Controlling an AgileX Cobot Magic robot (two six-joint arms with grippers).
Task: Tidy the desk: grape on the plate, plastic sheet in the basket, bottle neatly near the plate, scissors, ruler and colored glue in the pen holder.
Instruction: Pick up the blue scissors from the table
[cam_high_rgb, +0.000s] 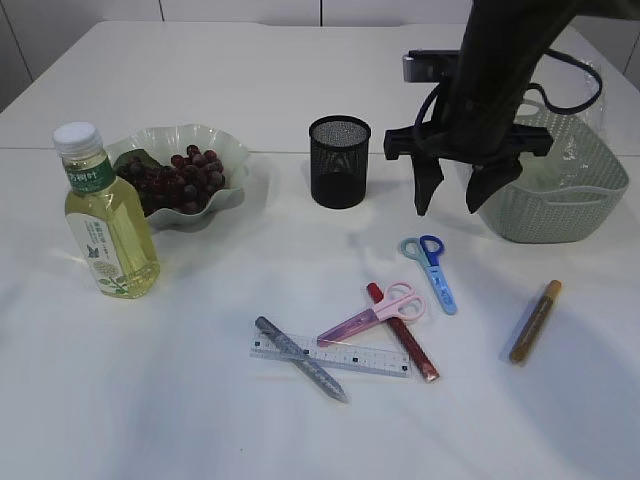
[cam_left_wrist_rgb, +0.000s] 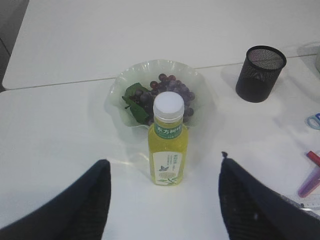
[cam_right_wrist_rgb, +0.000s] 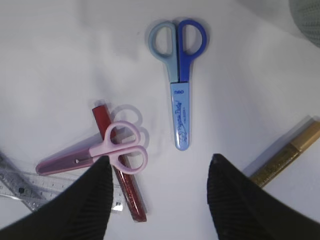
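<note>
Below the right gripper (cam_high_rgb: 447, 198), the blue scissors (cam_right_wrist_rgb: 178, 82) lie flat on the white table (cam_high_rgb: 180, 400). I think they are the next thing to pick up, because that gripper hangs over them with its fingers apart and nothing in between. The left gripper (cam_left_wrist_rgb: 162, 200) also has its fingers apart and holds nothing. It waits near the bottle (cam_left_wrist_rgb: 168, 142), which stands up straight just in front of the plate (cam_left_wrist_rgb: 120, 82) with the grapes (cam_left_wrist_rgb: 172, 90) on it.

What could go wrong? The blue scissors are thin and lie flat, so the fingers could slip off and push them away. The pink scissors (cam_right_wrist_rgb: 97, 155) lie close by, on top of the red glue stick (cam_right_wrist_rgb: 125, 192), and the ruler (cam_high_rgb: 330, 356) and the grey glue stick (cam_high_rgb: 300, 358) cross each other too. A clumsy grab could pull two things up at once. The gold glue stick (cam_high_rgb: 535, 320) lies alone near the basket (cam_high_rgb: 590, 190).

From the outside camera, the blue scissors run long-ways from back to front. Their round handles point toward the pen holder (cam_high_rgb: 339, 160) side, and the closed tip points to the front and a bit to the right. The pen holder is narrow, so scissors held crooked could knock it over.
</note>
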